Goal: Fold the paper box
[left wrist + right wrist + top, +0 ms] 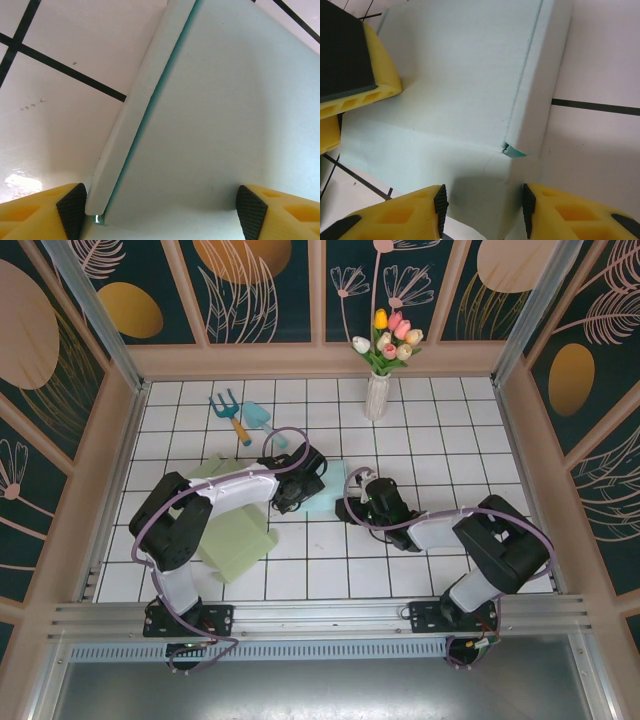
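The paper box [326,499] is pale teal and lies partly folded at the middle of the tiled table, between my two grippers. My left gripper [296,486] is at its left end. In the left wrist view the left gripper [161,212] stands open, its pads [72,212] far apart over a flat panel of the box [220,125] and a raised side flap [135,115]. My right gripper [360,502] is at the box's right end. In the right wrist view the right gripper [483,206] is closing on a bent-up end of the box [480,175], a pad on each side.
Pale green flat sheets [236,542] lie under the left arm, with another green piece [214,470] behind it. A toy fork and trowel [243,420] lie at the back left. A white vase of tulips [377,392] stands at the back wall. Walls enclose the table.
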